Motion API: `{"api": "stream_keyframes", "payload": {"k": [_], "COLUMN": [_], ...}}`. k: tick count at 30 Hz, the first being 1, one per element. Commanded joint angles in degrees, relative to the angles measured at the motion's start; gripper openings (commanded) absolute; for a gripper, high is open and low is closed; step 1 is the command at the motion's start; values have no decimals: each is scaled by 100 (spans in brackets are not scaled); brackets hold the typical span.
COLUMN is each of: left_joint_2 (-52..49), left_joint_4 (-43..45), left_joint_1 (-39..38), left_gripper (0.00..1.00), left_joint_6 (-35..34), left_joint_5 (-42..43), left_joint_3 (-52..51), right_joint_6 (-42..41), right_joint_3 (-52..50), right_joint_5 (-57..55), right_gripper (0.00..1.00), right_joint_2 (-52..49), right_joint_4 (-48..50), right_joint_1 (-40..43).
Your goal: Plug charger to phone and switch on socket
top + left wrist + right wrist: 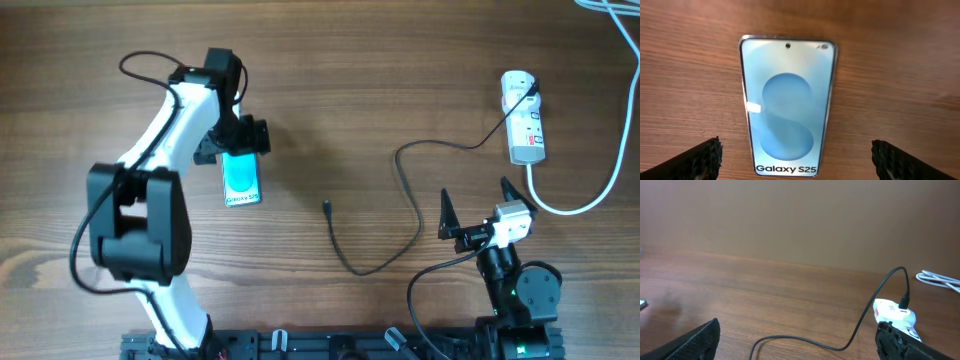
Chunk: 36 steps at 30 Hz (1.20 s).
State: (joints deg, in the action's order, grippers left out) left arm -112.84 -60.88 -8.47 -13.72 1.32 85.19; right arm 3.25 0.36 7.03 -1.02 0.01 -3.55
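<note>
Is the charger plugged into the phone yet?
No, unplugged. The charger tip lies bare on the table, well apart from the phone.

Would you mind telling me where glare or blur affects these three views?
Left wrist: small glare patch on the phone screen, lettering sharp. Right wrist: white socket slightly washed out, far background soft. Overhead: even light, left arm motion-blurred, no glare.

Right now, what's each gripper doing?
Left gripper: open, astride the phone, not gripping it.
Right gripper: open, empty.
</note>
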Motion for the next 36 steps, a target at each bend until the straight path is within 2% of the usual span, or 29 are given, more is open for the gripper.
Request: {"api": "stream_keyframes", "payload": {"k": [1, 7, 26, 36], "left_joint_2": [96, 31, 11, 0], "left_joint_4": [17, 48, 1519, 1517], "left_joint_1": [-7, -7, -4, -7], "left_gripper": [100, 100, 100, 99], "left_joint_6": [-66, -28, -223, -225], "left_joint_5": [-74, -76, -101, -122], "left_joint_3": [70, -7, -1213, -1298], "right_joint_6": [-37, -37, -37, -39], "right_joint_3": [-7, -7, -7, -7], "right_joint_5": [-76, -76, -76, -76], "right_gripper": [100, 100, 100, 100], "right_joint_2": [44, 44, 44, 44], "right_joint_4": [33, 33, 33, 33], "right_joint_1": [24, 24, 24, 26]}}
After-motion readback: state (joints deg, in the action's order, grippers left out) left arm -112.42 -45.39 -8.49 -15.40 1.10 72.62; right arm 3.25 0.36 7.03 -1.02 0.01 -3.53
